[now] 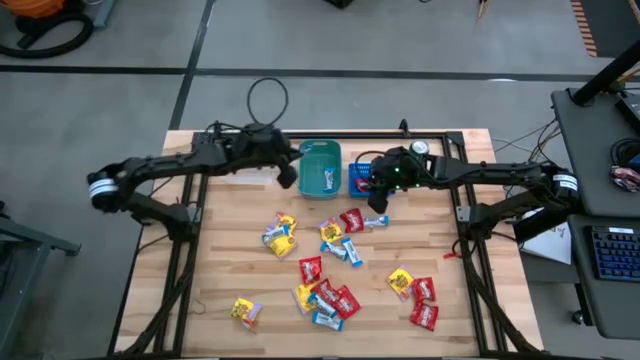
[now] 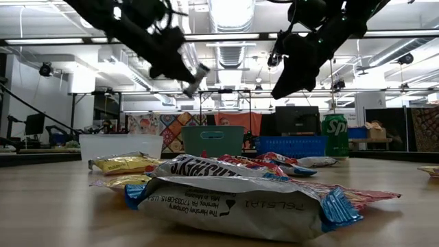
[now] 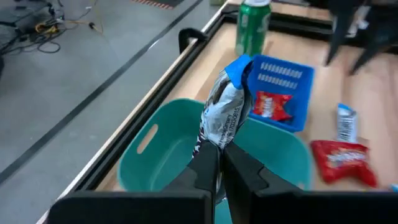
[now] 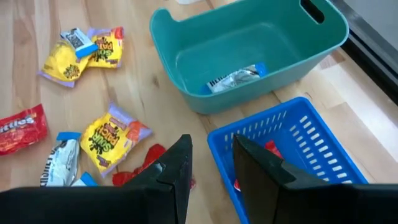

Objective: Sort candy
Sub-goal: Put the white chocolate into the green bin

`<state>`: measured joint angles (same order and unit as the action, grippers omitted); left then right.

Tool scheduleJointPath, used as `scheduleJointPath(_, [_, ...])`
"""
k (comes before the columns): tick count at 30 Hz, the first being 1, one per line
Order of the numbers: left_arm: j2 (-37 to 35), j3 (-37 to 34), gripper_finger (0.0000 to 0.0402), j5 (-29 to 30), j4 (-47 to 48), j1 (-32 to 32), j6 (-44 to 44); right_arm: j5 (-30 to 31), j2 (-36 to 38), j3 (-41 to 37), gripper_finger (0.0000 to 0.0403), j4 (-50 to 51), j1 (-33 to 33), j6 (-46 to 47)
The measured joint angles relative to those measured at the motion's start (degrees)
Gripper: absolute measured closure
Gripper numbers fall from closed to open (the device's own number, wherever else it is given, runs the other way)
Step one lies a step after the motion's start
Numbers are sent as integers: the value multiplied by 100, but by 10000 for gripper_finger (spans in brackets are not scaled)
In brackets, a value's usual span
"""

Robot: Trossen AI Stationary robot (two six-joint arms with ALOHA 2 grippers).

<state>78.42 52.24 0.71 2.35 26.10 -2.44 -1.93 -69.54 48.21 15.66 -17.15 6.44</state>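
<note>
Wood table: carries the candy, scattered in red, yellow and blue-white wrappers across its middle and near half.
Teal bin: at the far edge, one silver-blue candy lying inside.
Blue basket: just right of the teal bin, a red candy inside.
Green can: upright, beyond the blue basket.
White bin: left of the teal bin in the low view.
Left gripper: above the teal bin, fingers clamped on a silver-blue wrapped candy.
Right gripper: above the blue basket's near edge, fingers slightly apart, nothing between them.
</note>
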Motion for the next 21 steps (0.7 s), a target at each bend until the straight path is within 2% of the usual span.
scheduleJointPath(6, [978,285,401,9,-378,75,-2,0,0,0,294,-1,0,0])
scheduleJointPath(11, [1464,568,395,15,-369,133,-2,0,0,0,294,0,0,19])
scheduleJointPath(21, [1552,611,302,24,-337,169,-122,-65,2,0,294,55,0,674])
